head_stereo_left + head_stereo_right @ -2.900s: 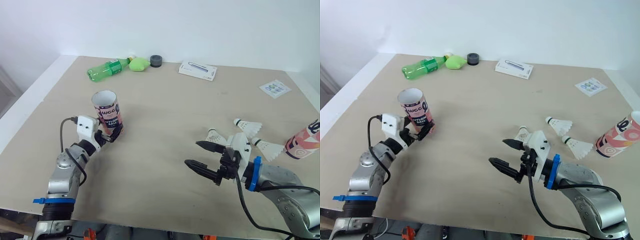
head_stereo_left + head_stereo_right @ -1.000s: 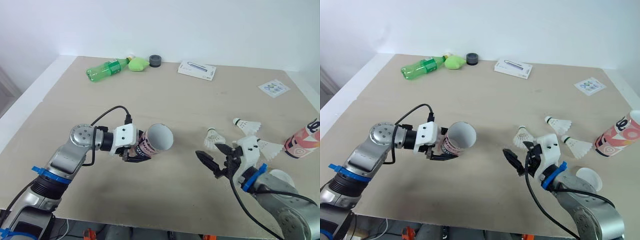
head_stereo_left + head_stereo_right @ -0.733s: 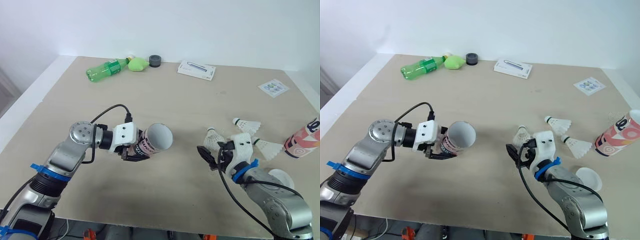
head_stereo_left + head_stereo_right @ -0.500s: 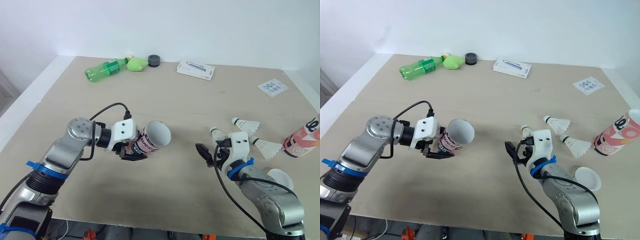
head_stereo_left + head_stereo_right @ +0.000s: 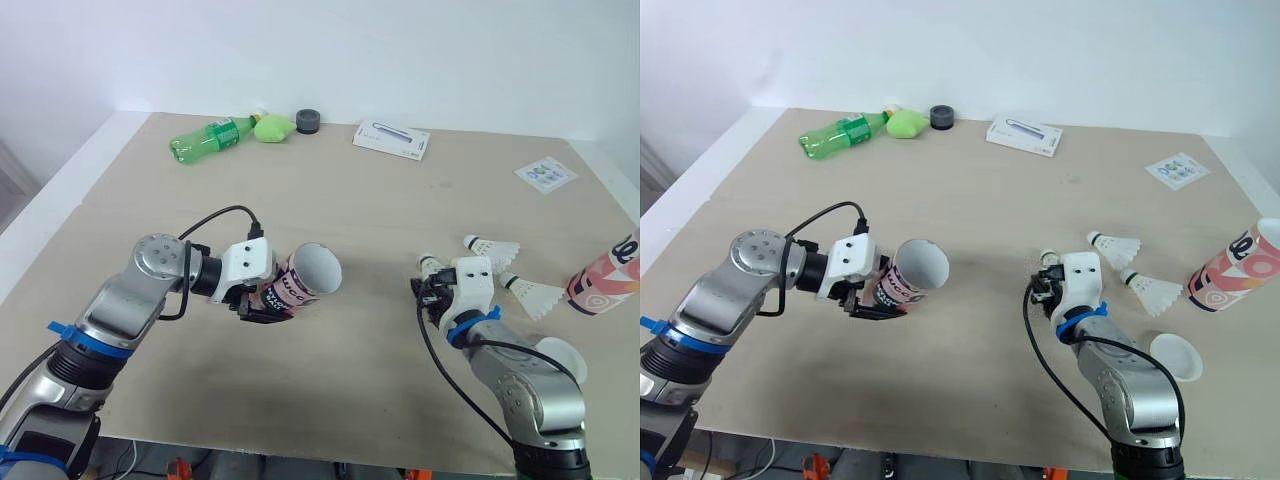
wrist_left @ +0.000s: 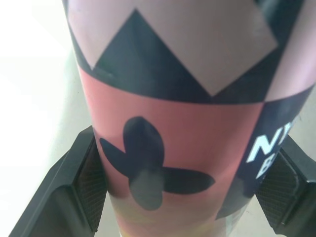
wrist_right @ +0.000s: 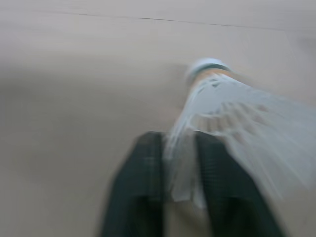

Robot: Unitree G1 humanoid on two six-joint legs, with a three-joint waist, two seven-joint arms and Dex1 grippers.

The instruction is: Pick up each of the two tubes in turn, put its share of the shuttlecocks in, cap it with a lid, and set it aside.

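Right wrist view: right gripper [image 7: 177,143] narrowed onto shuttlecock [image 7: 232,113] skirt, cork pointing away from fingers. Left gripper [image 6: 186,177] clamps tube [image 5: 296,288] (tipped on its side), open mouth facing right gripper, well apart to its left. Cork should lead along tube's axis.

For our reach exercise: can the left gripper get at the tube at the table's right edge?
Probably not: the left gripper is shut on the near tube, and the far tube sits beyond the right arm.

The tube [image 6: 187,98] carries white letters "NY" on its dark band (a "B" begins the line beneath); the full words are "NYLON BALL".
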